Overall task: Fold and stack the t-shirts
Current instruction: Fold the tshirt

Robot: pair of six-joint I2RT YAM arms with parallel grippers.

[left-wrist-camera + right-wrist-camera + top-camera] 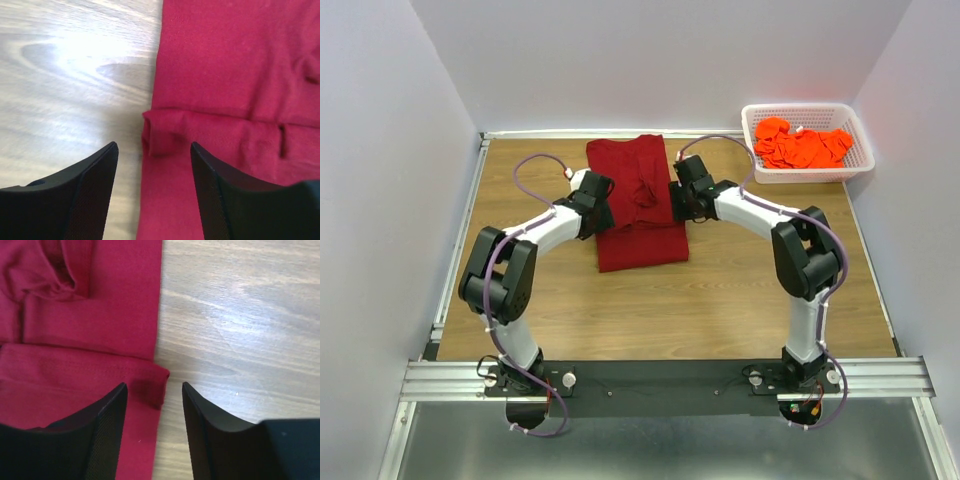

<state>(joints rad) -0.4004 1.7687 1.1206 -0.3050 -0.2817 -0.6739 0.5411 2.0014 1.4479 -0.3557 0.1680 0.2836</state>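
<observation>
The dark red t-shirt (642, 245) lies flat on the table as a long folded strip, with a fold line across its middle. My left gripper (602, 210) hovers at its left edge and my right gripper (678, 202) at its right edge. In the left wrist view the left gripper (152, 147) is open, and the shirt's (225, 75) folded corner lies just beyond the jaws. In the right wrist view the right gripper (154, 386) is open over the shirt's (100, 315) other folded corner. Neither holds cloth. The orange t-shirts (802, 148) sit crumpled in the basket.
A white mesh basket (800, 108) stands at the table's far right corner. The wooden table (740, 300) is bounded by white walls on three sides, and a metal rail carries both arm bases along the near edge.
</observation>
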